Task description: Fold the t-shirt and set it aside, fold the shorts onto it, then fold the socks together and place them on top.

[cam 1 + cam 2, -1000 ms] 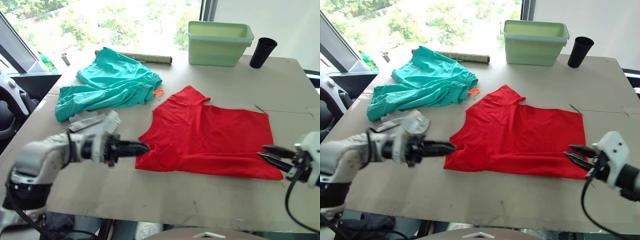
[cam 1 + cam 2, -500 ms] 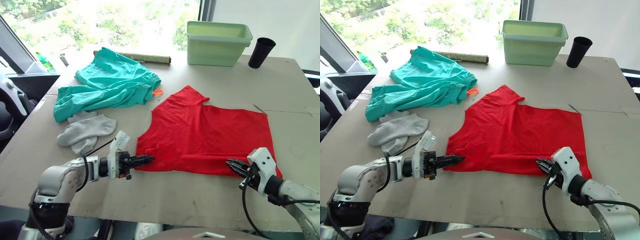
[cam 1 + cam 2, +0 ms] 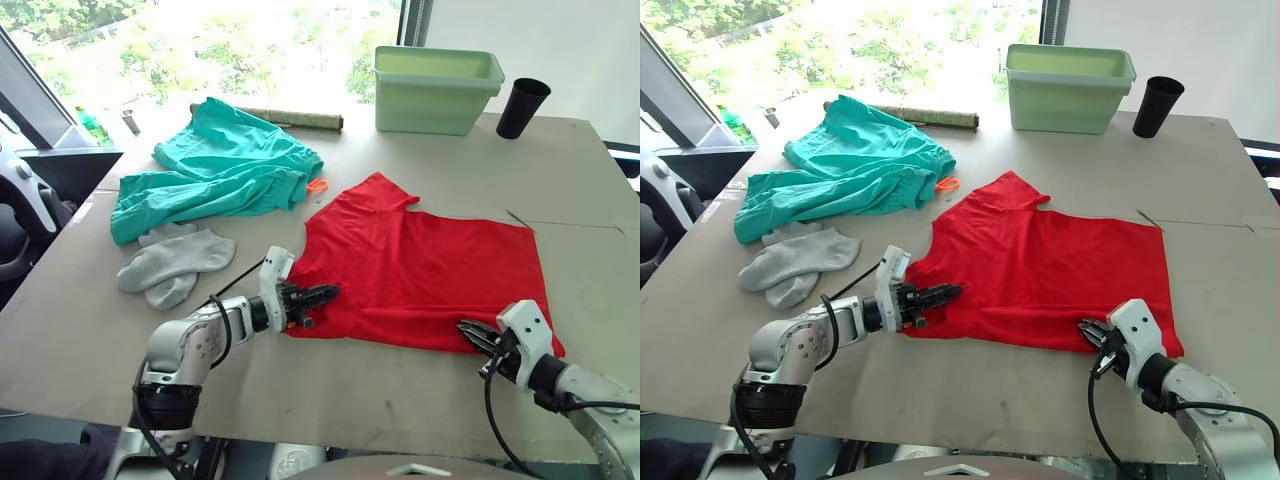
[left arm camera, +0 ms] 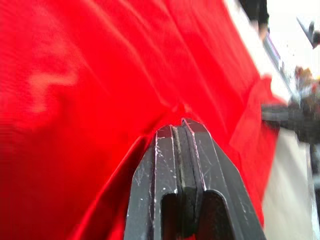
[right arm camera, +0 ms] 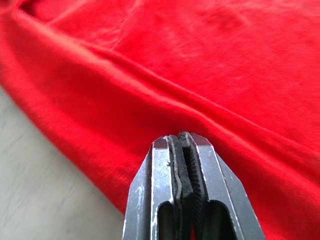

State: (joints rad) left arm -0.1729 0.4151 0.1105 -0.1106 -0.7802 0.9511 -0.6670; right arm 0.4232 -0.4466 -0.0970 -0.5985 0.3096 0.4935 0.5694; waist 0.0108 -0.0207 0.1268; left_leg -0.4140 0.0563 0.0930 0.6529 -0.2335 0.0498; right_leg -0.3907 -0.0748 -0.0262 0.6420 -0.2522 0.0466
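red t-shirt (image 3: 425,270) spread flat on the surface (image 3: 400,400), nearer than the green bin (image 3: 437,88). left end effector (image 3: 322,295) now advanced onto the shirt's near left corner, fingers pressed together on a fold of red cloth; half a second ago already shut on the cloth. right end effector (image 3: 475,331) likewise pinching the near hem, toward the right corner, also shifted. both grips apparently set, so first fold ready to begin. teal shorts (image 3: 215,170) and grey socks (image 3: 170,262) lying left of the shirt, untouched.
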